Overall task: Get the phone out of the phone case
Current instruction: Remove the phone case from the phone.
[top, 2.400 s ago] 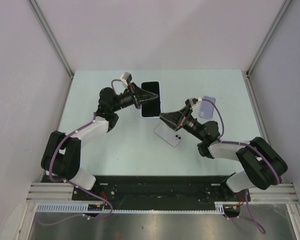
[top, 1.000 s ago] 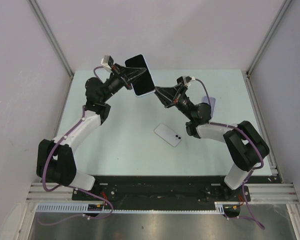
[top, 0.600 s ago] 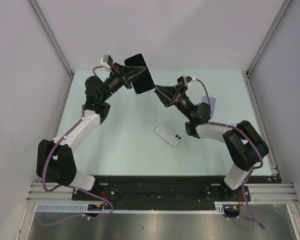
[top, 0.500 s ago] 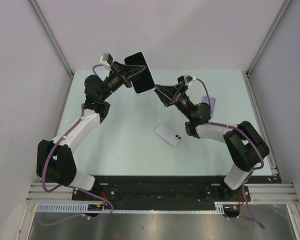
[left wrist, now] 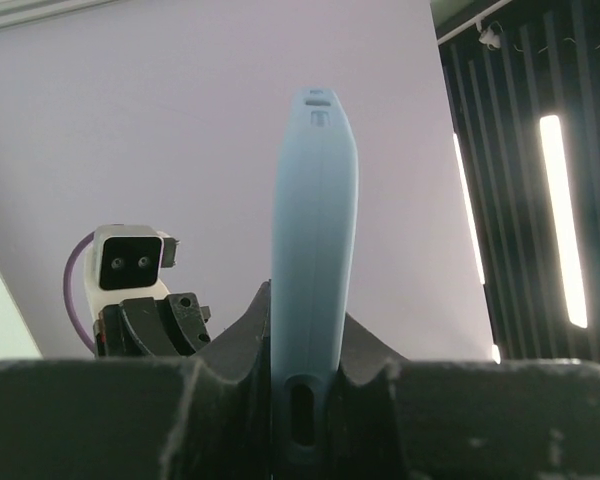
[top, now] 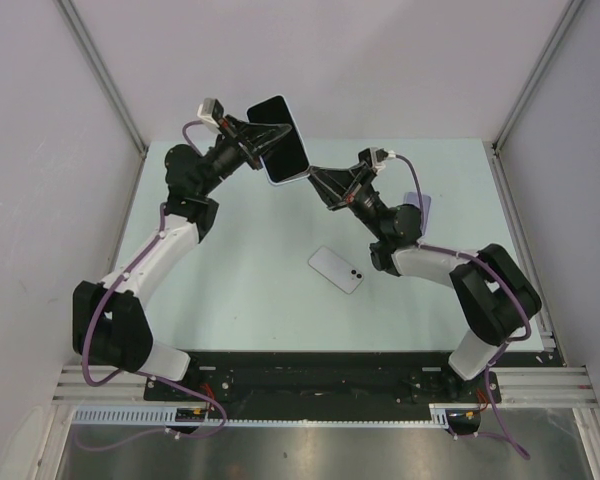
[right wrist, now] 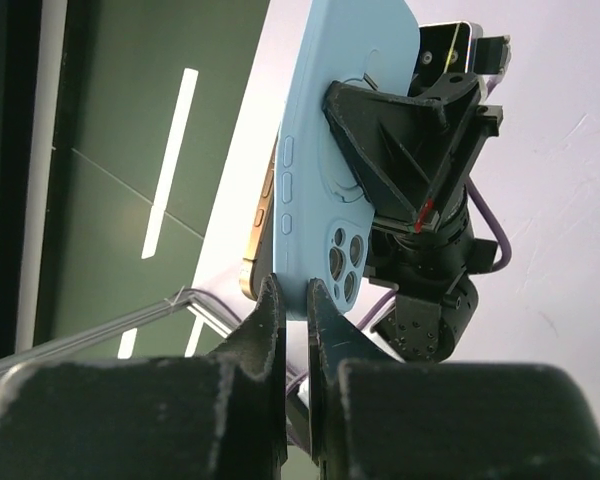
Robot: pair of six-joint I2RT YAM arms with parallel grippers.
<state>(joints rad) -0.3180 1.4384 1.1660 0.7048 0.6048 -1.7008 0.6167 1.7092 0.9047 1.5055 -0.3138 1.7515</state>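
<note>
Pale-blue phone case point(right wrist: 345, 150), phone point(top: 280, 135) partly out of it, held aloft above the table point(top: 230, 290).
Left gripper point(top: 261, 141) clamps the case across its flat faces, screen side up, presenting one lower corner to the right gripper point(right wrist: 291, 297). Right jaws are narrowed to a slit at that corner, apparently to peel the lip; contact cannot be confirmed. White handset point(top: 336, 269) lies flat below, uninvolved.

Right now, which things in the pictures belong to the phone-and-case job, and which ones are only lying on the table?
In the job: phone partly out of its light-blue phone case, held up in the left gripper; right gripper at the case's lower corner.
Lying about: white handset, back up on the table; lilac handset, partly behind the right arm.
</note>
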